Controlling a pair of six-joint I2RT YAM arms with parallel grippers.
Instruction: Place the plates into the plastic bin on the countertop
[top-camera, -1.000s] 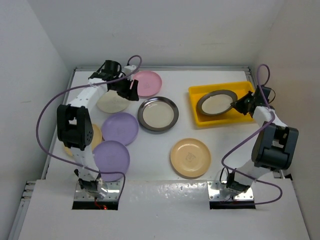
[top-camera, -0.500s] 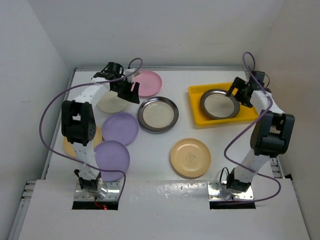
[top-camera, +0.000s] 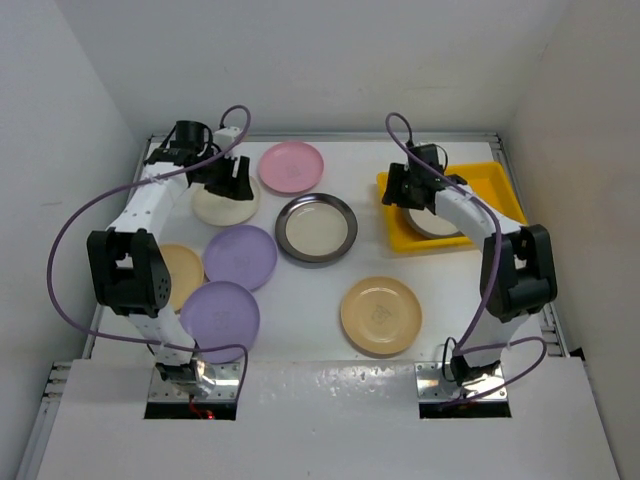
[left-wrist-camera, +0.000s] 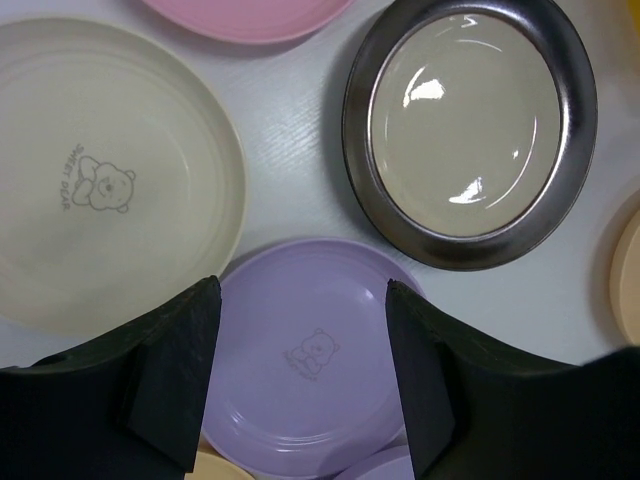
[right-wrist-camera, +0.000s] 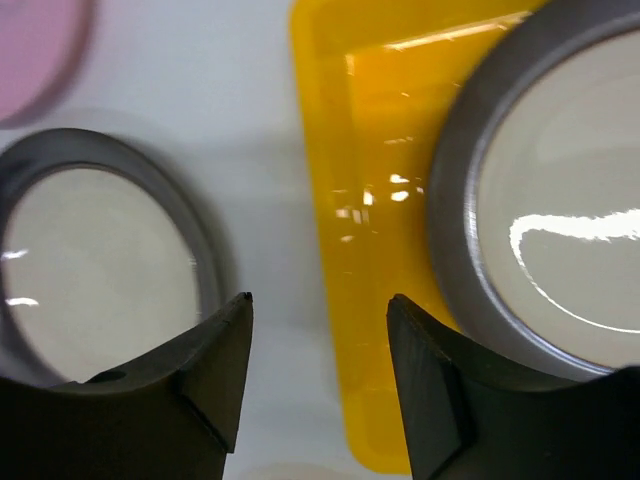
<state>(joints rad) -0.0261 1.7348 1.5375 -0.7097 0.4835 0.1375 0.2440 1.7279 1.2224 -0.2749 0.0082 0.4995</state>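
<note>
My left gripper (left-wrist-camera: 300, 290) and right gripper (right-wrist-camera: 320, 305) both gape, empty. The round steel dark-rimmed plate (top-camera: 316, 228), at nine o'clock of the shallow yellow plastic bin (top-camera: 495, 180), looks stiff and slick. I'd pinch its rim.

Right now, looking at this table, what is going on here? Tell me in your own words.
Two robot arms are filling the yellow bin. One steel plate lies in it, and the right gripper hovers open and empty over the bin's left wall. The left gripper, also open and empty, hangs above the lilac plate beside the cream plate. Seven plates lie on the countertop.
</note>
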